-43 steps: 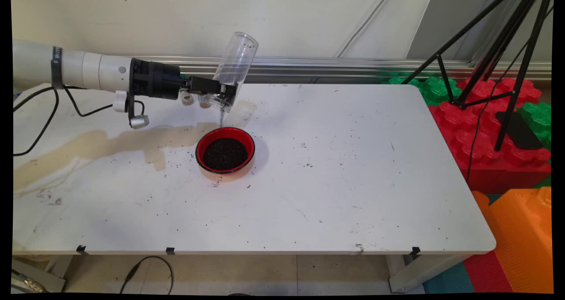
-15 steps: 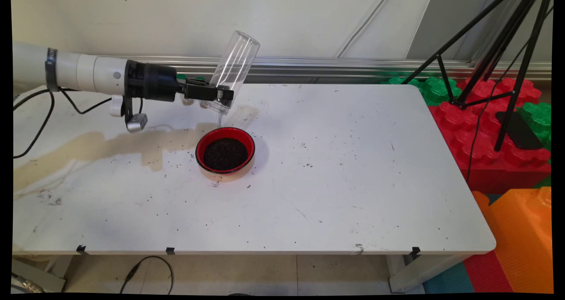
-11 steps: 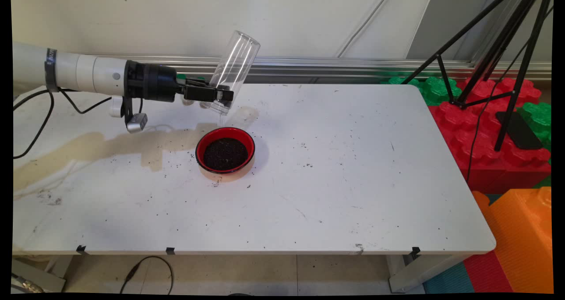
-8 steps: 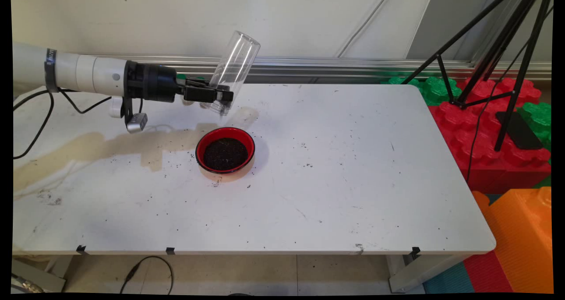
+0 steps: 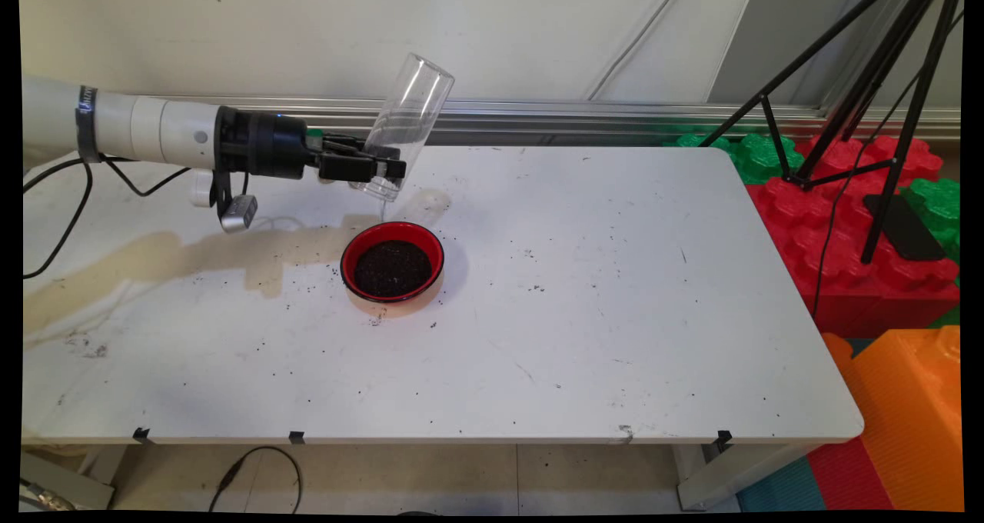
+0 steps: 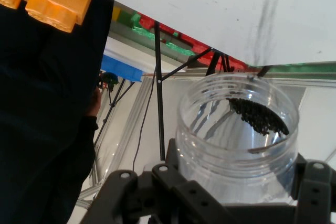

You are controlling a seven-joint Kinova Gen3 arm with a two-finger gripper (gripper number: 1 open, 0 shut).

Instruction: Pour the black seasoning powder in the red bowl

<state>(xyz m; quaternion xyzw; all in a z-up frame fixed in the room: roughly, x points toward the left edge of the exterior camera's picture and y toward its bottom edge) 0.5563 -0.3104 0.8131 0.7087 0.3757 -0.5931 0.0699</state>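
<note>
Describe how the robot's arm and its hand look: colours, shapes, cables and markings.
The white cylindrical arm carries a dark band with small lettering, then a black wrist section. The black two-finger hand has jointed linkage. Black cables hang beneath, and a small silver camera dangles below the wrist.

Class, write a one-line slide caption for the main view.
Black two-finger gripper holds a tilted clear plastic jar, mouth down, above a red bowl of dark grains on a white table.

White table with one bowl on it

The white table point(image 5: 584, 338) carries a red bowl point(image 5: 392, 261) filled with dark granules, standing left of centre. A long tan shadow point(image 5: 177, 254) runs from the left edge toward the bowl, and small dark specks point(image 5: 530, 255) lie scattered over the surface around it.
</note>
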